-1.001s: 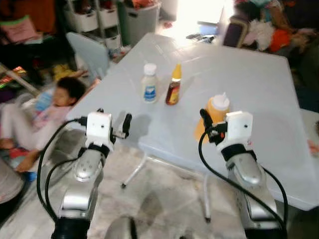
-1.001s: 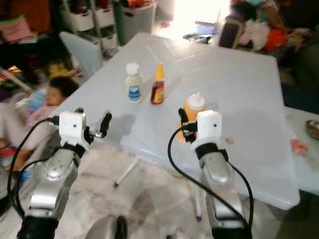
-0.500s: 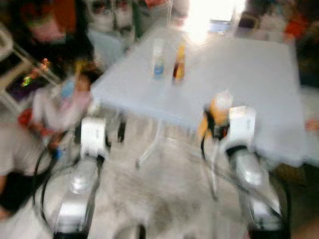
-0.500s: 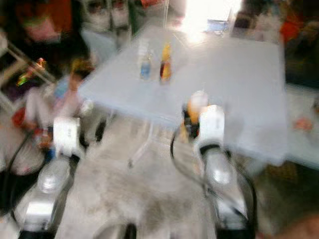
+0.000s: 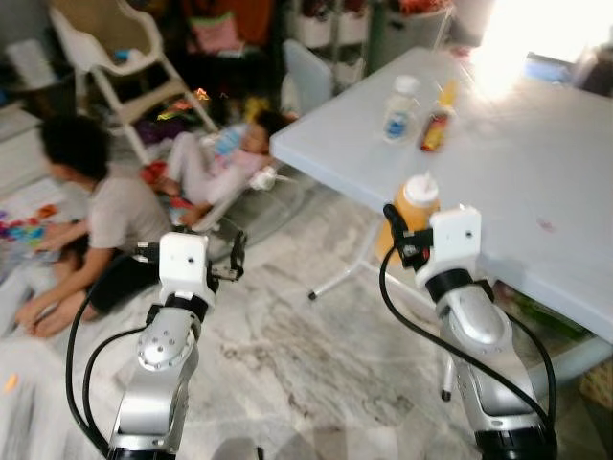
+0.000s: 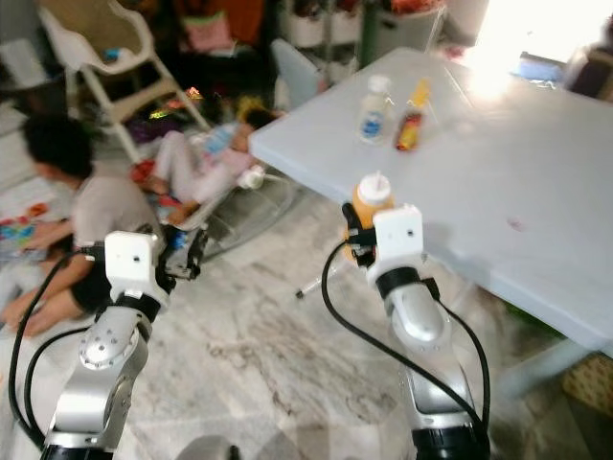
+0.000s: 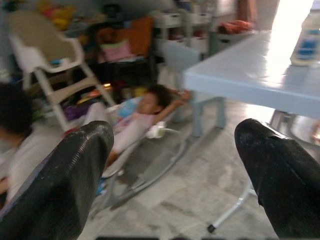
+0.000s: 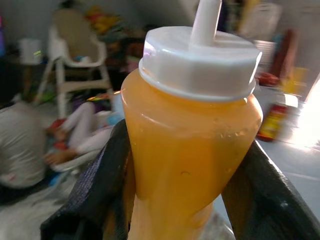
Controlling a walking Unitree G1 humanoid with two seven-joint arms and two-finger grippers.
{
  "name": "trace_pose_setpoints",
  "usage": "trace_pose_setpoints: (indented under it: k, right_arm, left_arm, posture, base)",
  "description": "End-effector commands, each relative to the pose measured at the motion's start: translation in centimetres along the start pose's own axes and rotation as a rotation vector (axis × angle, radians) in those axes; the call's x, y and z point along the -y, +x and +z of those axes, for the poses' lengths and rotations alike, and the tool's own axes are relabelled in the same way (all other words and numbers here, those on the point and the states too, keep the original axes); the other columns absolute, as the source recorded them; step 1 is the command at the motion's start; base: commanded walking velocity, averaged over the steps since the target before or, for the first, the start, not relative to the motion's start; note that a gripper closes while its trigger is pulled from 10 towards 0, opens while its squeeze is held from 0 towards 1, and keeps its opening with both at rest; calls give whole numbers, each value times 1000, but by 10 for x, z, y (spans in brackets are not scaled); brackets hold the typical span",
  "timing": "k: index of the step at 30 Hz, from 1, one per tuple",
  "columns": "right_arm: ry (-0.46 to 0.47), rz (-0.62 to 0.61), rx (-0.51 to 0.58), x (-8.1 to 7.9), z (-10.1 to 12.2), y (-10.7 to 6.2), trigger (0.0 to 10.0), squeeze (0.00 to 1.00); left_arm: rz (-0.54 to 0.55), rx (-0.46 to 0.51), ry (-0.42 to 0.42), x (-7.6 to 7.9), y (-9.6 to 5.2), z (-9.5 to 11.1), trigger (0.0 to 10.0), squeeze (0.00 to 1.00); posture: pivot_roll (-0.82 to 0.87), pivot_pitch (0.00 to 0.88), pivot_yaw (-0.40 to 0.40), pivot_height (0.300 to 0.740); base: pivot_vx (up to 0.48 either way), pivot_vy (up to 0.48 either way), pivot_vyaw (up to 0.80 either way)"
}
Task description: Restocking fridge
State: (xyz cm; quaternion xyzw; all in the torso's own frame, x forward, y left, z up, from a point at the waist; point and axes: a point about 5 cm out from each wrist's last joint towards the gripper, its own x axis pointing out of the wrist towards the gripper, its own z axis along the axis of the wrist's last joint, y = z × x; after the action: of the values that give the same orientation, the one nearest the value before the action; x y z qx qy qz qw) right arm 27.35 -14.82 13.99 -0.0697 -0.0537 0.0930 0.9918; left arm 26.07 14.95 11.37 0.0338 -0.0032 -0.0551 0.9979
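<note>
An orange squeeze bottle with a white nozzle cap is held upright in my right gripper, off the near edge of the light blue table, above the floor. In the right wrist view the bottle sits tight between both black fingers. A white bottle and a brown sauce bottle with a yellow cap stand together at the table's far corner. My left gripper hovers over the marble floor, open with nothing between its fingers.
One person sits on the floor at the left. Another lies in a bouncer seat near the table's corner. A white high chair and cluttered shelves stand behind them. Toys lie on the floor at far left.
The whole view has swung left, so the table now sits at the right and the people come into view. The orange bottle stays in my right gripper.
</note>
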Motion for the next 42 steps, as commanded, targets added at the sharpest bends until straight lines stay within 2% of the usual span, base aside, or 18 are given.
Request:
trace_pose_setpoints:
  k: [1,8,21,42]
  right_arm:
    - [-1,19,33,-4,7,3,10000,0]
    - [3,17,35,-4,8,4,10000,0]
    - [6,31,42,-5,9,7,10000,0]
    - [17,48,47,-6,10,12,10000,0]
  left_arm:
    - [16,-8,15,-3,-1,0,10000,0]
    - [29,-16,-5,-3,4,1,10000,0]
    - [73,-28,12,-5,4,1,10000,0]
    - [80,-40,24,-3,6,-1,10000,0]
  posture:
    - [15,0,-20,740]
    - [12,0,-13,740]
    - [17,0,-15,740]
    - [17,0,-18,740]
  base:
    - [0,0,800]
    - [0,0,800]
    - [0,0,800]
    - [0,0,800]
